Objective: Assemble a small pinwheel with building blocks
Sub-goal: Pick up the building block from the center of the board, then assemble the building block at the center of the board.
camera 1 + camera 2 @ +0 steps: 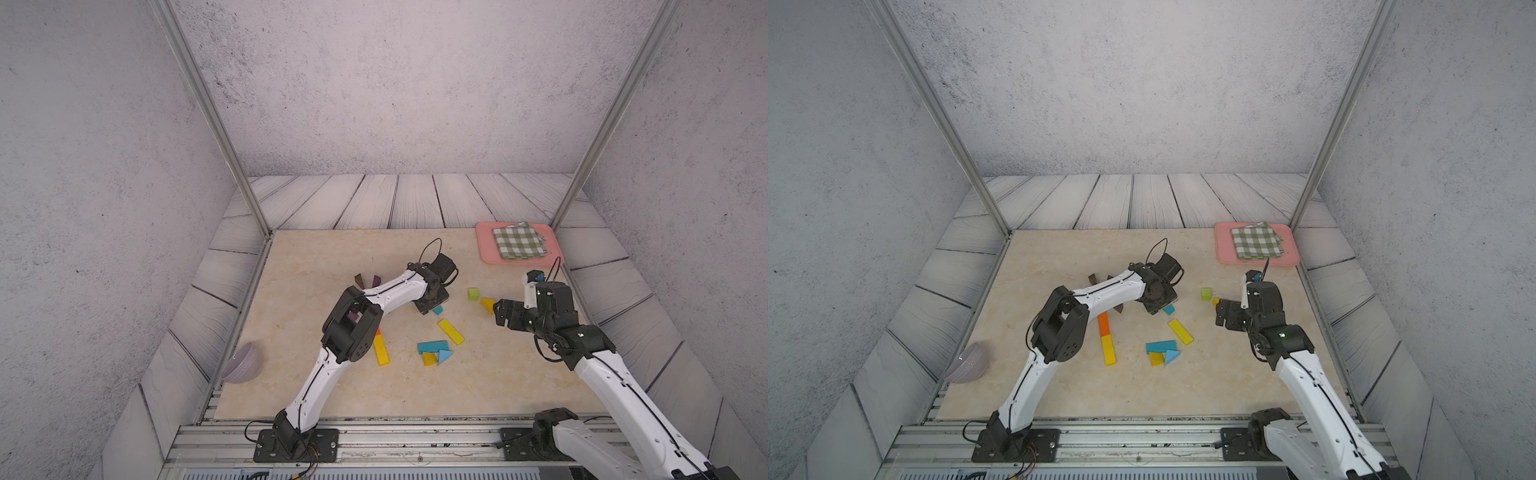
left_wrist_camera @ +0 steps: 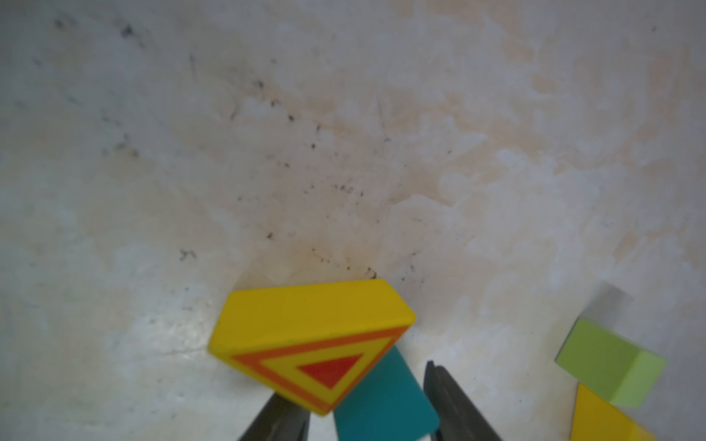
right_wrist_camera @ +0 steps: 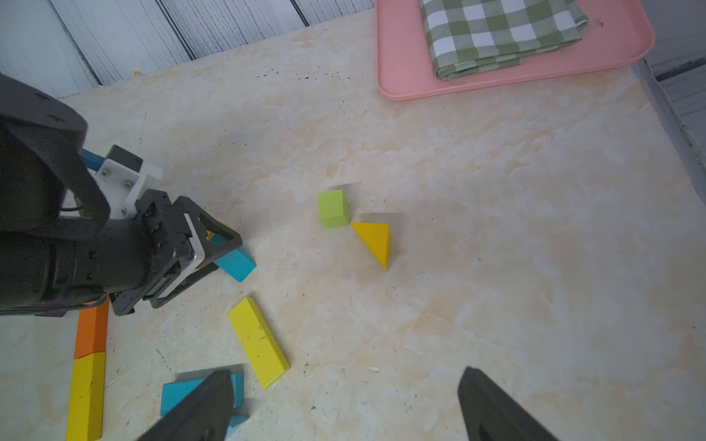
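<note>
Pale marbled tabletop (image 1: 332,257) fills the middle of both top views. The building blocks (image 1: 451,331) lie scattered on it, and no pinwheel shape is formed yet. I judge that I am at the step of picking 1 block.

My left arm rises from the lower edge, bends at the elbow and reaches toward the centre of the frame, with the wrist turned down. In the left wrist view my left gripper (image 2: 357,383) sits at the bottom centre. Its 2 fingers (image 2: 454,404) stand half spread with a teal block (image 2: 386,404) between them. A yellow triangle with red centre (image 2: 313,328) overlaps this block on the side of the other finger. Whether the pinch is firm, I cannot tell.

My right arm comes from the lower right. My right gripper (image 3: 345,376) hangs with fingers wide apart and empty, near a plain yellow triangle (image 3: 374,240) and a green cube (image 3: 333,209) that meet at 1 corner.

Next I probably must catch only 1 piece, not 2, and lift it straight.
</note>
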Robot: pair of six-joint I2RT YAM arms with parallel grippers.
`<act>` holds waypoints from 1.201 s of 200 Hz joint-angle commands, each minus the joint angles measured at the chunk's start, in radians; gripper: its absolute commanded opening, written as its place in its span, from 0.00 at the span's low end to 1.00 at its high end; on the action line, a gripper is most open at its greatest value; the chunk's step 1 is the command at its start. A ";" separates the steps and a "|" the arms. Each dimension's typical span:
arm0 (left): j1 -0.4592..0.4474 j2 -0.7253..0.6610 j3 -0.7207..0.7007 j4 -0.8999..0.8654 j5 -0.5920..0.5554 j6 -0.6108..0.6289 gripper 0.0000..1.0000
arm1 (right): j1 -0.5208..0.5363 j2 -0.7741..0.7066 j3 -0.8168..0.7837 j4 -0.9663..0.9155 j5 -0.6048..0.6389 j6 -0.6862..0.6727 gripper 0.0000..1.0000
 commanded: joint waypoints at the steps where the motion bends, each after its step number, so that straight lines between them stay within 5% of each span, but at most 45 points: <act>1: -0.003 0.030 0.032 -0.051 0.035 0.065 0.46 | 0.006 -0.015 -0.007 0.005 0.006 -0.006 0.96; 62: 0.001 0.033 0.128 -0.189 0.090 0.352 0.32 | 0.006 0.001 -0.010 0.014 -0.041 -0.009 0.96; 81: 0.012 -0.097 0.014 -0.056 0.171 0.473 0.29 | 0.006 0.012 -0.013 0.040 -0.143 -0.022 0.94; 101: 0.047 -0.312 -0.263 0.265 0.312 0.567 0.26 | 0.005 0.033 -0.024 0.081 -0.267 -0.017 0.85; 134: 0.156 -0.568 -0.722 1.038 0.588 0.434 0.24 | 0.008 0.079 -0.032 0.181 -0.491 0.028 0.72; 162: 0.173 -0.544 -0.765 1.287 0.783 0.318 0.18 | 0.060 0.088 -0.015 0.246 -0.497 0.079 0.65; 185: 0.168 -0.484 -0.784 1.547 0.834 0.150 0.16 | 0.148 0.098 0.015 0.264 -0.424 0.051 0.64; 206: 0.165 -0.470 -0.782 1.593 0.841 0.116 0.16 | 0.164 0.138 0.029 0.291 -0.387 0.055 0.62; 240: 0.143 -0.484 -0.752 1.425 0.860 0.206 0.16 | 0.167 0.206 0.080 0.319 -0.346 0.018 0.58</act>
